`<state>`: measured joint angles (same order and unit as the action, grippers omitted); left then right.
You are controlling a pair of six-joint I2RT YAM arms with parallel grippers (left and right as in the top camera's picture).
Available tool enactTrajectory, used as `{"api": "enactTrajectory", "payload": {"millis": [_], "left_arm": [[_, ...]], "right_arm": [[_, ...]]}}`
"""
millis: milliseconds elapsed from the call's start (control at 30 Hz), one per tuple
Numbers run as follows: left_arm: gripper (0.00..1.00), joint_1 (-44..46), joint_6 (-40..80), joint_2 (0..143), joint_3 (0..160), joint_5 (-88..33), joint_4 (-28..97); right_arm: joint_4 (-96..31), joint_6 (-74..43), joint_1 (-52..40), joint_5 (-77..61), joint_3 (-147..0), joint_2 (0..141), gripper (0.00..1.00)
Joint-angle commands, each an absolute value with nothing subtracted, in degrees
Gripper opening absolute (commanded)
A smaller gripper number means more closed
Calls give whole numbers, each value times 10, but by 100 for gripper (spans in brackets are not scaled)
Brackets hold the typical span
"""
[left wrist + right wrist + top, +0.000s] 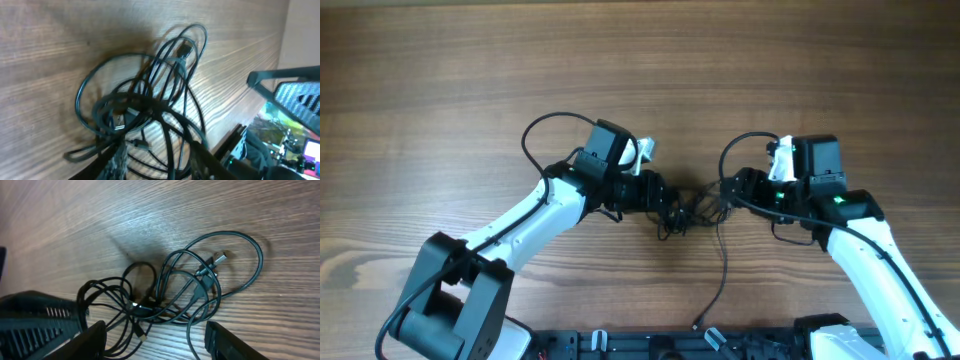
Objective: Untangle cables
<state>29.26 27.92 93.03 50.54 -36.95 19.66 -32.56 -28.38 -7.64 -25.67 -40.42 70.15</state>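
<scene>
Mid-tabletop (470, 80): cables (692, 208) lie knotted, one strand trailing to the near edge.
My left gripper (159, 155): spread astride several strands, likely placed to anchor them.
My right gripper (155, 330): spread wide, facing loose loops to pull.

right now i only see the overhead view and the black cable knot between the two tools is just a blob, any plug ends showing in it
observer: Yes. The right wrist view shows a small metal-tipped plug lying inside the widest loop of the thin black cables.
operator: is the right tool clamped on anything
observer: No. The right tool is open, with one strand running between its fingers.
operator: and the left tool
observer: The left tool is open too, and several strands pass between its fingers.
</scene>
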Motion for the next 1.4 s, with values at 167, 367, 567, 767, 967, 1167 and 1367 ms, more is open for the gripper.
{"api": "enactTrajectory", "payload": {"millis": [167,367,567,767,967,1167,1367], "left_arm": [[43,295,276,934,507,-448,237],[43,295,292,934,507,-458,228],[43,332,292,935,507,-389,212],[30,362,292,935,507,-277,212],[4,348,292,906,515,-334,141],[4,319,295,759,541,-413,53],[4,319,309,677,541,-430,67]], "right_arm": [[-322,-276,-81,-222,-408,727,65],[-322,-276,-81,-222,-408,754,64],[-323,-276,-81,-222,-408,755,64],[-324,-276,-81,-223,-408,755,65],[-321,-269,-81,-270,-408,755,69],[-306,-270,-81,-285,-408,755,70],[-259,-302,-81,-304,-408,755,69]]}}
